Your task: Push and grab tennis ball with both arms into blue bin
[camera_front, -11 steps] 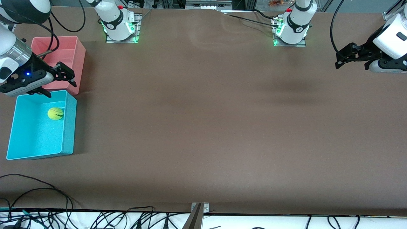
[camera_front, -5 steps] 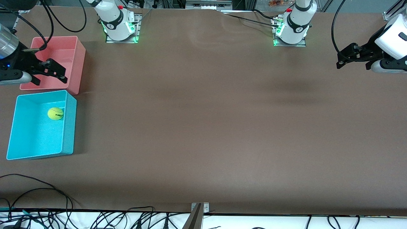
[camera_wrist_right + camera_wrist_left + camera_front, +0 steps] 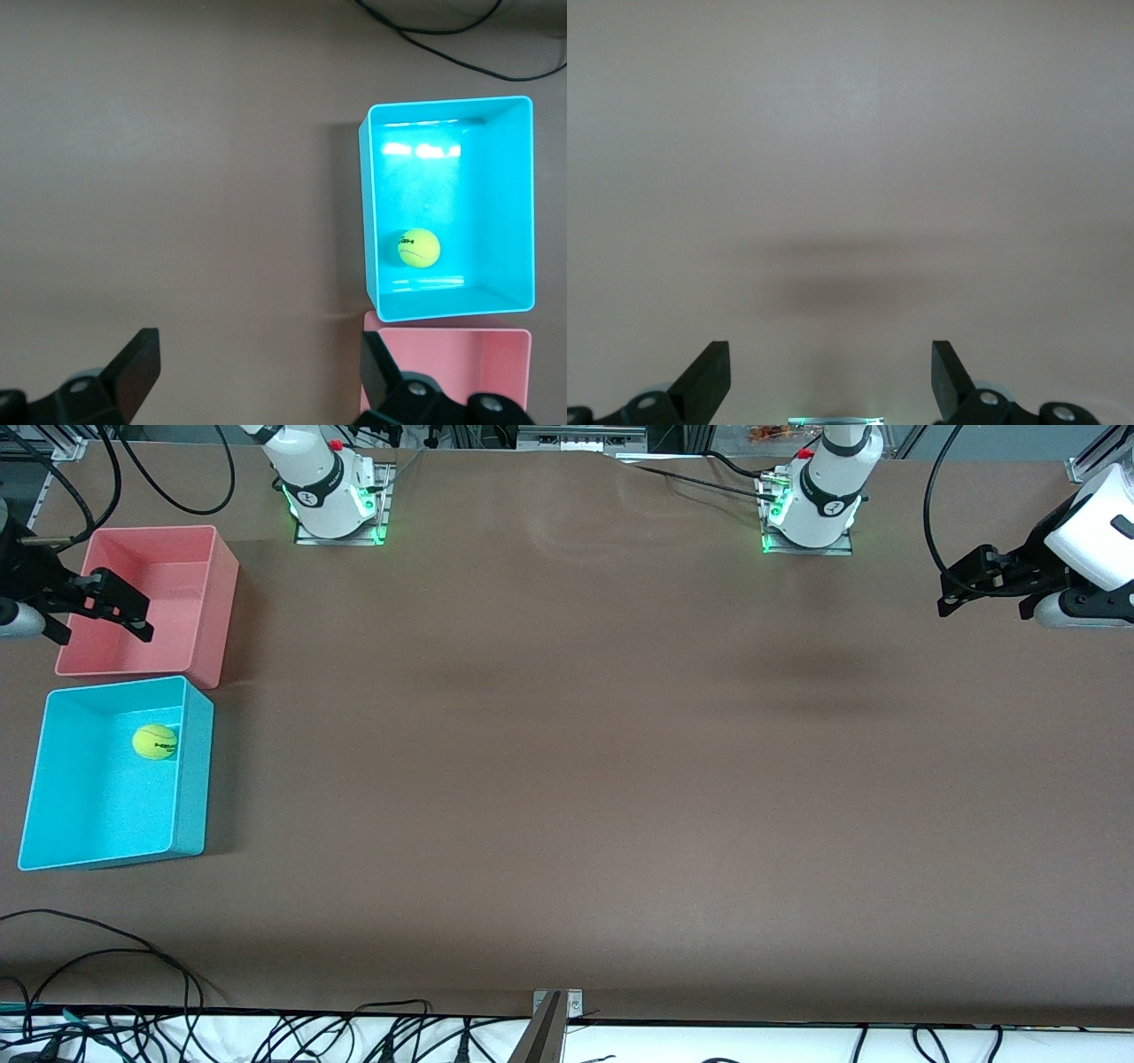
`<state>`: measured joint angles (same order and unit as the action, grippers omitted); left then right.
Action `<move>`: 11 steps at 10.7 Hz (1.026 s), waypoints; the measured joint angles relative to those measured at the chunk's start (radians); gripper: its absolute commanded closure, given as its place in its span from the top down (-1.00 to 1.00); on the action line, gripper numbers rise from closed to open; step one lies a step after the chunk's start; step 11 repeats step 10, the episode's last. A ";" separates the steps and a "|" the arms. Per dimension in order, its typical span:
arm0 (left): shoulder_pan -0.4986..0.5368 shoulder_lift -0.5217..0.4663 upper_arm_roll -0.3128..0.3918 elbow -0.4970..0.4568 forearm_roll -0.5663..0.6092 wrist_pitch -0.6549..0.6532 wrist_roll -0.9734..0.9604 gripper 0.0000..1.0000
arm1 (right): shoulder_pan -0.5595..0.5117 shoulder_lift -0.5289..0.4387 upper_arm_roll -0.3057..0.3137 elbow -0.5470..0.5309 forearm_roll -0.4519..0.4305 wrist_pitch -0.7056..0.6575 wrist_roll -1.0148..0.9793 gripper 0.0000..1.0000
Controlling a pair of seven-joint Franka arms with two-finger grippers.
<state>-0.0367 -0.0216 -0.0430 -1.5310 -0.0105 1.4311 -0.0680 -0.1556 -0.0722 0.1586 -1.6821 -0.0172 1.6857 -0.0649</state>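
**Both claws released and lifted, ball at rest in the blue bin**

Right gripper (image 3: 106,607) hangs in the air over the pink bin (image 3: 205,549), at the right arm's end of the table, with its two fingers spread wide and nothing between them. In the right wrist view the same fingers (image 3: 137,363) stand far apart above bare table and the pink rim. The tennis ball (image 3: 155,741) lies inside the blue bin (image 3: 195,771), close to the bin wall that faces the middle of the table, and it touches no gripper. The blue bin sits just beside the pink bin, nearer to the front camera, so the ball lies below the right claw and toward the camera from it. The bin's long side runs toward the camera. The right arm is by far the nearer one to the ball.

Left gripper (image 3: 961,584) waits in the air over the left arm's end of the table, well apart from both bins, also with fingers wide and empty; its wrist view shows only bare table (image 3: 850,133).

Compared with one second ago, the right gripper has drawn back from over the edge of the blue bin to over the pink bin, toward the table edge. The ball, both bins and the left gripper have stayed almost where they were. I judge the task as done, and the arms are only retreating.
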 measured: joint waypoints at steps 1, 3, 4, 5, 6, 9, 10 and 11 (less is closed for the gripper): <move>0.000 0.000 0.000 0.000 0.000 0.000 0.000 1.00 | -0.001 0.002 -0.005 0.008 0.010 -0.005 0.005 1.00; 0.000 0.000 0.000 0.000 0.000 0.000 0.000 1.00 | -0.002 0.012 -0.011 0.015 0.017 -0.005 0.007 1.00; 0.000 0.000 0.000 0.000 0.000 0.000 0.000 1.00 | -0.002 0.022 -0.011 0.020 0.018 -0.005 0.008 1.00; 0.000 0.000 0.000 0.000 0.000 0.000 0.000 1.00 | -0.002 0.030 -0.011 0.025 0.018 -0.005 0.008 1.00; 0.000 0.000 0.000 0.000 0.000 0.000 0.000 1.00 | -0.002 0.034 -0.011 0.029 0.018 -0.005 0.008 1.00; 0.000 0.000 0.000 0.000 0.000 0.000 0.000 1.00 | 0.000 0.036 -0.011 0.034 0.018 -0.005 0.013 1.00; 0.000 0.000 0.000 0.000 0.000 0.000 0.000 1.00 | 0.000 0.036 -0.011 0.034 0.018 -0.005 0.014 1.00; 0.000 0.000 0.000 0.000 0.000 0.000 0.000 1.00 | 0.000 0.036 -0.011 0.034 0.018 -0.005 0.014 1.00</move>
